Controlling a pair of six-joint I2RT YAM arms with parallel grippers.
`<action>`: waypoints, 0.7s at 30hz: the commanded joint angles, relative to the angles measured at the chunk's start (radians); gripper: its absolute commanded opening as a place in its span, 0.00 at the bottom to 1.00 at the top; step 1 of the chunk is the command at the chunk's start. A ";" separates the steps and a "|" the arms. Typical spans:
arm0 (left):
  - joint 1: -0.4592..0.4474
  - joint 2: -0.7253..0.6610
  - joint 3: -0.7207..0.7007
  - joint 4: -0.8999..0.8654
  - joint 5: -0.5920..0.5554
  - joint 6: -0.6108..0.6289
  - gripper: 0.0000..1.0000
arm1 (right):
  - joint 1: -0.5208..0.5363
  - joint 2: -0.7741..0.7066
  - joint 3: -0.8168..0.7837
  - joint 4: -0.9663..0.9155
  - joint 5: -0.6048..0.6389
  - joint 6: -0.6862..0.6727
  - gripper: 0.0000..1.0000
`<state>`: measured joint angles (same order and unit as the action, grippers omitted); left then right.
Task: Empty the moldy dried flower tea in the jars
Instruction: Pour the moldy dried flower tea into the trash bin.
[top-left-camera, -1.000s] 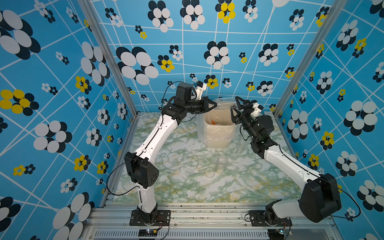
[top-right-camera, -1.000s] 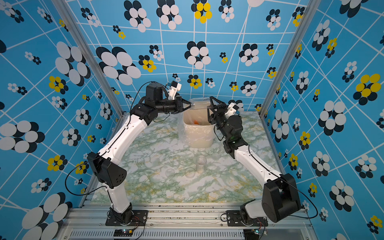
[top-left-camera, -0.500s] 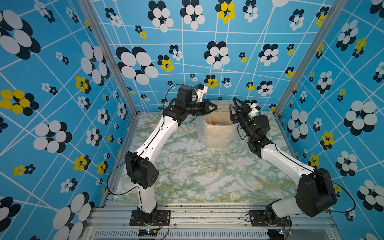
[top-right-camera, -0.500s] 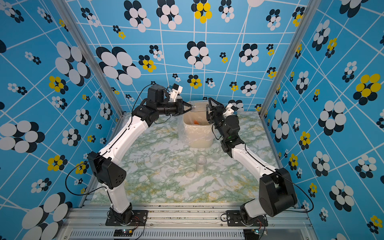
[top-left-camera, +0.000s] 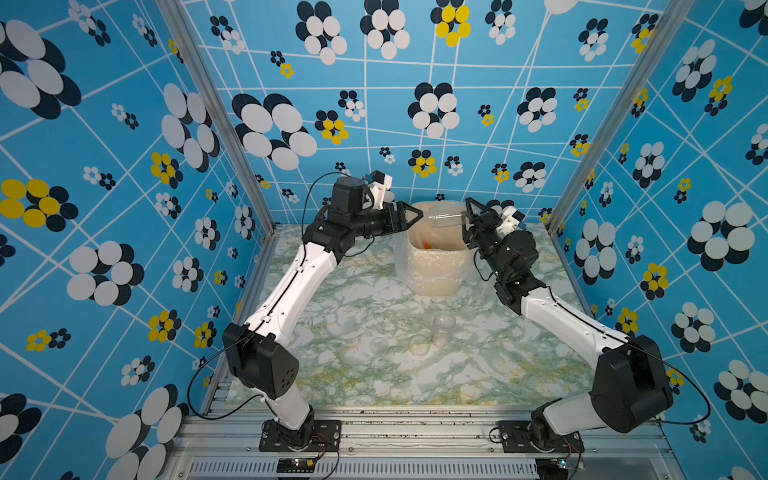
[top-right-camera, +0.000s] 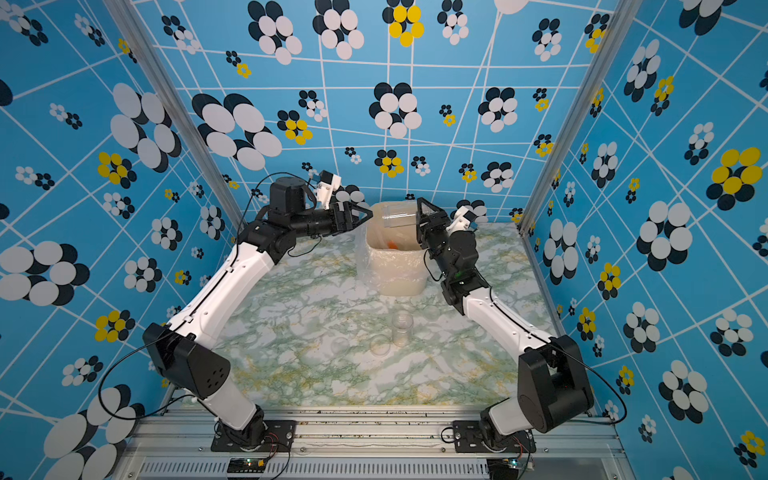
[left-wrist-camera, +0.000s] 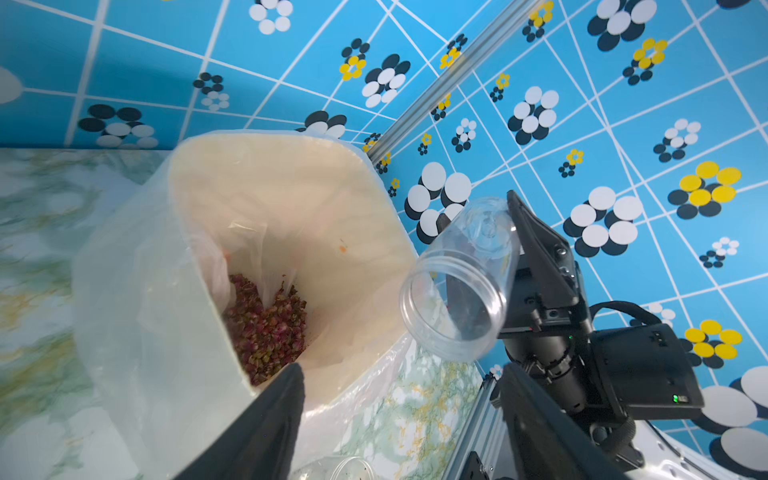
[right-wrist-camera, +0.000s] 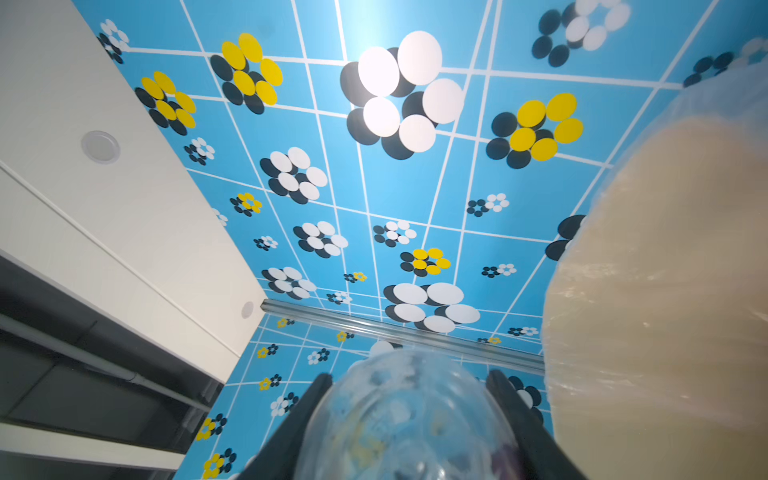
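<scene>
The left gripper (top-left-camera: 417, 215) hangs level beside the bin's left rim. Its jaws are spread and nothing sits between them, as the left wrist view shows. The beige bin (top-left-camera: 434, 270) stands at the back of the counter (top-left-camera: 332, 316), wrapped in a clear liner (top-left-camera: 400, 257). The tea (left-wrist-camera: 266, 328) lies in a reddish-brown heap at the bottom of the bin.

Over the bin's right rim a clear jar (top-left-camera: 444, 216) lies on its side, with its open mouth turned toward the left gripper and tipped slightly down. It has no lid and looks all but empty. The right gripper (top-left-camera: 467, 220) grasps it by the base end, one finger on each side of the wall.

Nearer the front, two clear round lids (top-left-camera: 378, 345) (top-left-camera: 419, 347) lie flat on the counter. Just right of them a second jar (top-left-camera: 443, 328) stands upright, open and apparently empty. A third lid (top-left-camera: 467, 311) lies further right, near the right arm.
</scene>
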<state>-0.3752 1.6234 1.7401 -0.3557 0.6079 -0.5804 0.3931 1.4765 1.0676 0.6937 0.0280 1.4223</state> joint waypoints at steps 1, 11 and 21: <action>0.023 -0.115 -0.102 0.059 -0.060 0.064 0.89 | -0.012 -0.046 0.068 -0.136 0.045 -0.214 0.31; 0.045 -0.295 -0.377 0.138 -0.063 0.174 0.99 | -0.014 0.033 0.321 -0.524 0.065 -0.715 0.28; 0.035 -0.377 -0.496 0.191 -0.133 0.217 0.99 | 0.035 0.153 0.491 -0.732 0.196 -1.125 0.23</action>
<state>-0.3397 1.2930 1.2705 -0.2188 0.5213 -0.4046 0.4007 1.6077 1.5257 0.0502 0.1459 0.4812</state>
